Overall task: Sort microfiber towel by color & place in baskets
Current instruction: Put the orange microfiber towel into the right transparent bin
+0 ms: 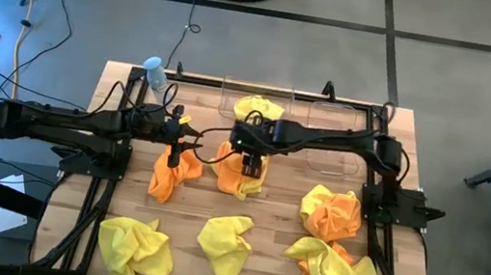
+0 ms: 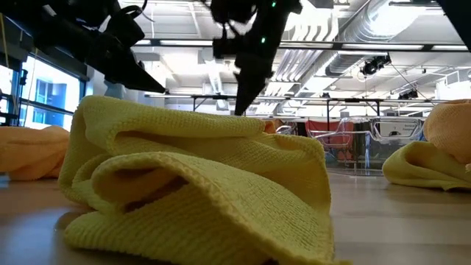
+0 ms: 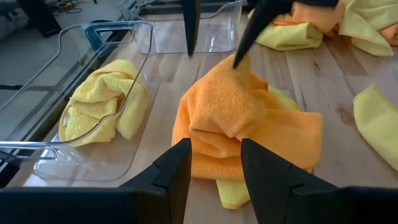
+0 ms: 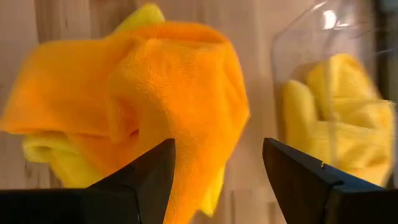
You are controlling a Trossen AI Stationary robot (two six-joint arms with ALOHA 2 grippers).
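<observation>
In the middle of the table an orange microfiber towel (image 1: 241, 178) (image 3: 249, 124) (image 4: 155, 93) lies rumpled on top of a yellow one. My right gripper (image 1: 249, 165) (image 4: 217, 146) is open and points steeply down over it, with one finger at the towel's raised top and the other clear of the towel. My left gripper (image 1: 177, 139) (image 3: 214, 146) is open with nothing between its fingers, above a second orange towel (image 1: 171, 177). Two clear baskets stand at the far edge. One (image 1: 228, 91) (image 3: 143, 37) holds a yellow towel (image 3: 99, 106). I see nothing in the other (image 1: 340, 122). My right gripper has one fingertip (image 3: 241, 59) right at the peak of the orange towel (image 3: 245, 78), coming from above. Whether it touches the cloth I cannot tell. The other finger (image 3: 189, 31) stands clear of the towel.
More rumpled towels lie toward the near edge: yellow ones (image 1: 136, 248) (image 1: 224, 247) and mixed yellow-and-orange heaps (image 1: 332, 214) (image 1: 333, 273). A small bottle with a pale blue cap (image 1: 153, 70) stands at the far left corner. A yellow towel (image 2: 199, 184) fills the low view.
</observation>
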